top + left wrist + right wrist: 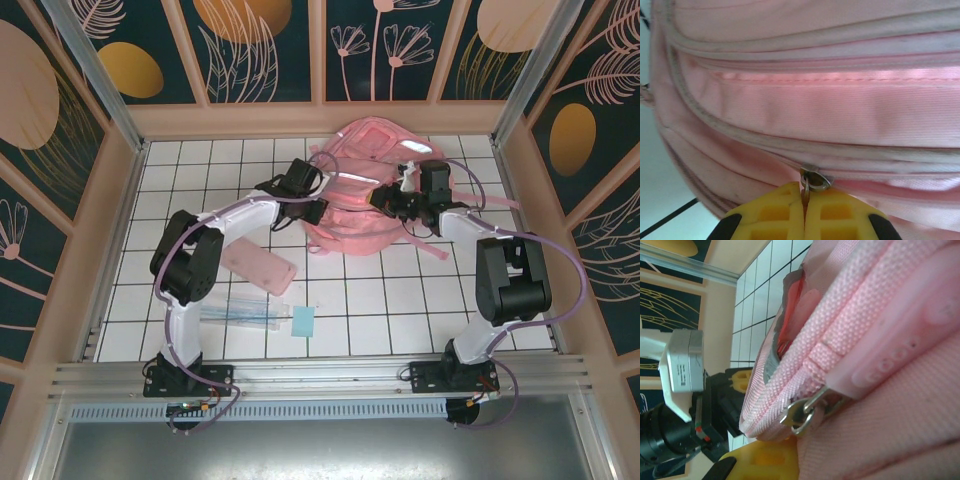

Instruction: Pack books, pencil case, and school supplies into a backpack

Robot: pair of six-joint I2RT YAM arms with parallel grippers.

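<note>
Our left gripper [804, 200] pinches shut on the backpack [355, 190] zipper pull [815, 181]; our right gripper [388, 200] clamps its fabric. The case [258, 266], packet [240, 312] and pad [303, 321] lie outside it, on the table [400, 300].

The backpack [840, 100] was pink woven cloth, coarse-grained up close, with a satiny sheen across one band. Its zipper pull [816, 180] was bright bare metal. The fingers [771, 211] of my left end effector [804, 200] were matt yellow plastic. The bench [400, 310] looked smooth, white and tiled.
</note>
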